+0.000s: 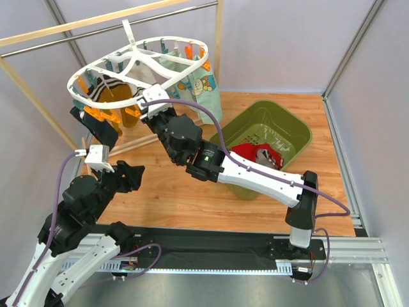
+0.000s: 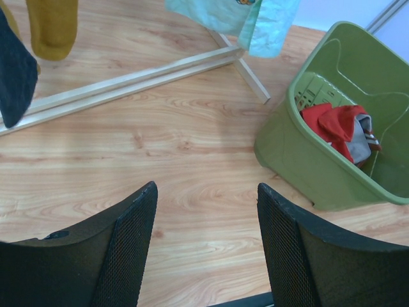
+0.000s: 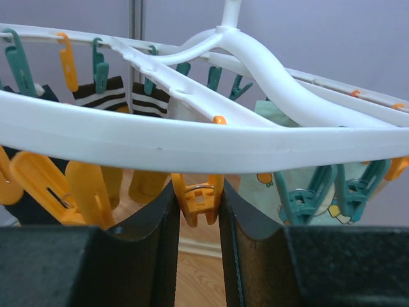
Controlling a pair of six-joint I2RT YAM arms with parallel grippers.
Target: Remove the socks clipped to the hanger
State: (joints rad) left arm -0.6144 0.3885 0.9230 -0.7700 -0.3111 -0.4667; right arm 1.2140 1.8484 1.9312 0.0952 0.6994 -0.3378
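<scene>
The right gripper (image 3: pixel 197 214) has its jaws narrow, pinching 1 orange clip (image 3: pixel 193 195) under the hanger (image 3: pixel 211 144), likely to squeeze it open. The socks (image 3: pixel 105 93) hang clipped beyond it. The left gripper (image 2: pixel 208 211) hovers with jaws wide over the table (image 2: pixel 160 141).

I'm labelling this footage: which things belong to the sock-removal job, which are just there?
Job: hanger, hanging socks, orange clip pinched by right pincer, green bin with red sock.
Just there: wooden rail, tabletop.
</scene>
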